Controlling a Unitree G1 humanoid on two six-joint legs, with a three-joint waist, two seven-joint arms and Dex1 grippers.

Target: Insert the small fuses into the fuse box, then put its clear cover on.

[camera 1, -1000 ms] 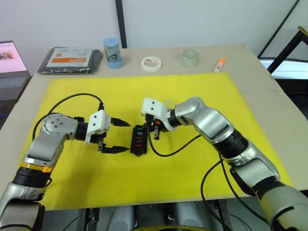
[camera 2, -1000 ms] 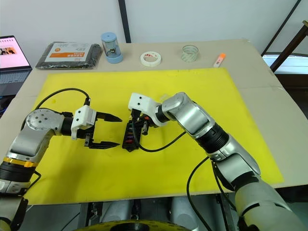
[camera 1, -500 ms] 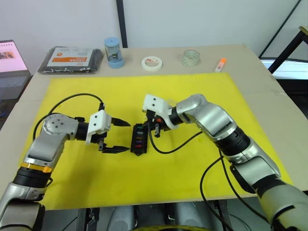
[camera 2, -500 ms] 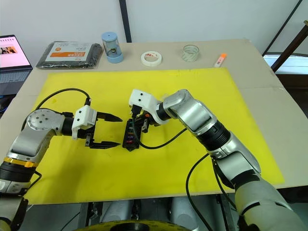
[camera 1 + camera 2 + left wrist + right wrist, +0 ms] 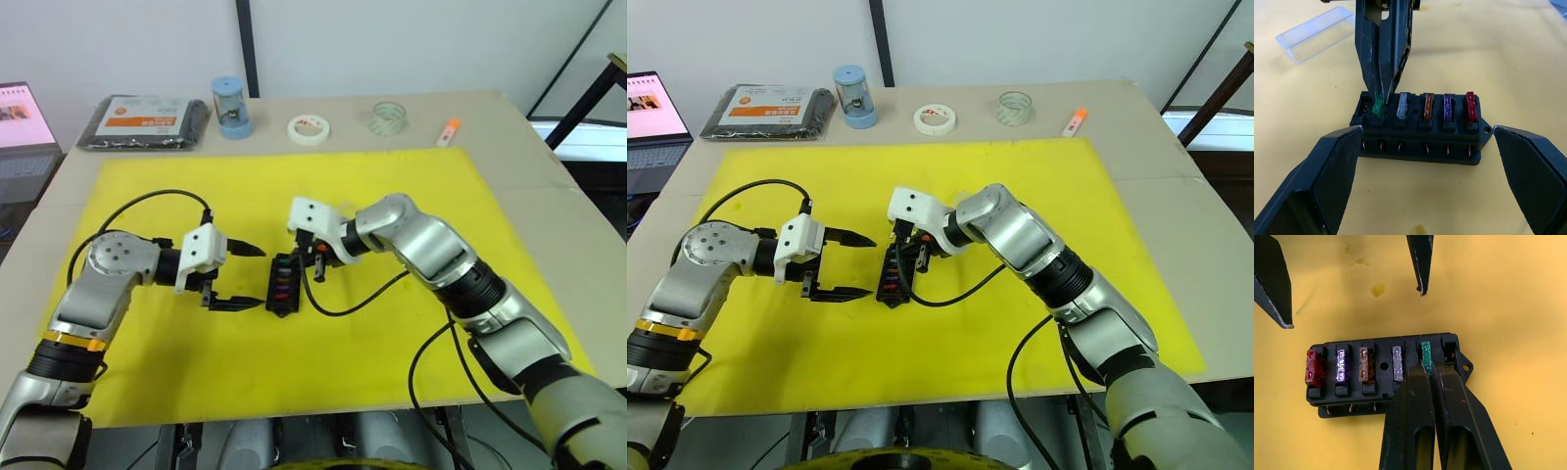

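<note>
R gripper (image 5: 1428,369) pinches green fuse (image 5: 1425,352) upright over 5th slot of fuse box (image 5: 1420,128), straight below; L gripper (image 5: 238,278) wide open, empty.

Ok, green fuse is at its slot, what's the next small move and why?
Probably press the green fuse straight down: the right gripper is shut on it, and it stands upright and higher than the four seated fuses in the fuse box. The open left gripper flanks the box without touching it.
</note>
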